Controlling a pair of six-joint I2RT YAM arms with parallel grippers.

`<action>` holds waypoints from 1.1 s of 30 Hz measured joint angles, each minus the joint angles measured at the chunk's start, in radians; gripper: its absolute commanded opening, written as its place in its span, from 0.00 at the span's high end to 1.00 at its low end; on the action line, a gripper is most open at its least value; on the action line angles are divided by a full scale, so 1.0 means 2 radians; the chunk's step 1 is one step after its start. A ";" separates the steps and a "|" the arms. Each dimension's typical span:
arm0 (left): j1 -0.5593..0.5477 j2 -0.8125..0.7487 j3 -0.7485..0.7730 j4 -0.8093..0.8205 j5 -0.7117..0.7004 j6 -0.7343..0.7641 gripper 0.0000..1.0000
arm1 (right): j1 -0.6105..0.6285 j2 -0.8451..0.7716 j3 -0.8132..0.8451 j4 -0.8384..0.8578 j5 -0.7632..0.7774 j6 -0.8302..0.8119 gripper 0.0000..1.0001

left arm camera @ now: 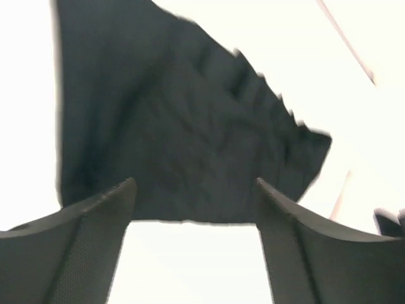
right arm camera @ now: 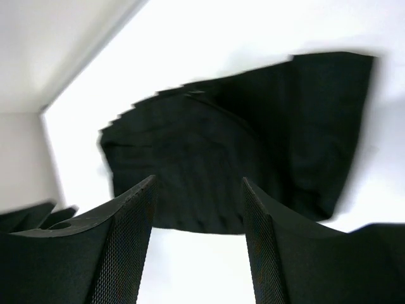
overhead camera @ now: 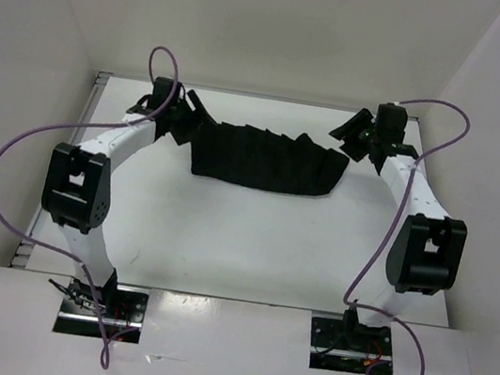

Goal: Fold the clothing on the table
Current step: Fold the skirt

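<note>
The black pleated clothing (overhead camera: 264,158) lies as a wide folded band across the far middle of the white table (overhead camera: 241,243). My left gripper (overhead camera: 188,113) hangs open just beyond its left end, nothing between the fingers. At the right end my right gripper (overhead camera: 351,137) is also open and empty. In the left wrist view the clothing (left arm camera: 183,126) lies ahead of the spread fingers, with bare table between them around the gripper (left arm camera: 195,185). The right wrist view shows the clothing (right arm camera: 240,145) beyond its gripper (right arm camera: 199,180), the jaws apart.
White walls (overhead camera: 275,30) enclose the table at the back and both sides, close behind the two grippers. Purple cables (overhead camera: 6,168) loop beside each arm. The arm bases (overhead camera: 103,302) sit at the near edge.
</note>
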 measured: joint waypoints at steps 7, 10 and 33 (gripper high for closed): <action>-0.053 0.011 -0.036 0.033 0.079 0.023 1.00 | 0.001 0.014 -0.007 -0.050 0.053 -0.055 0.56; -0.061 0.074 0.026 0.031 0.097 0.037 1.00 | -0.002 0.061 0.016 -0.058 0.053 -0.070 0.82; -0.066 0.274 0.164 0.061 0.167 -0.011 1.00 | -0.007 0.225 0.068 -0.052 -0.110 -0.053 0.94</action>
